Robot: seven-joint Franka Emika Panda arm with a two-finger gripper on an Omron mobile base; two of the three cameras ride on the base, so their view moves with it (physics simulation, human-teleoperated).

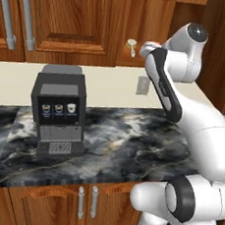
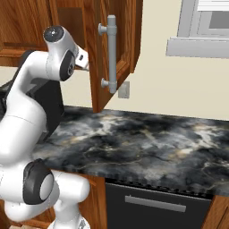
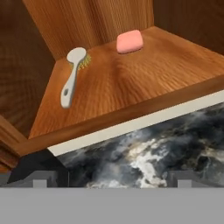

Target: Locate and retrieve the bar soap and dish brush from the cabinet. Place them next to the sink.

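Looked along the gripper (image 3: pixel 112 183) into the open cabinet (image 3: pixel 109 83): 2 light grey fingertips (image 3: pixel 40 180) stood wide apart at the bottom, open, nothing between them. Saw the dish brush (image 3: pixel 72 74) lying flat on the wooden shelf toward the left rear corner, head at the back, pale handle pointing forward. Saw the bar soap (image 3: pixel 129 41) lying flat further back and to the right, apart from the brush. Below the shelf edge, dark marbled bench (image 3: pixel 175 135). From the left base view, a coffee machine (image 1: pixel 59 111) standing on the bench, 3 cup icons on its panel. No readable writing or brand anywhere.
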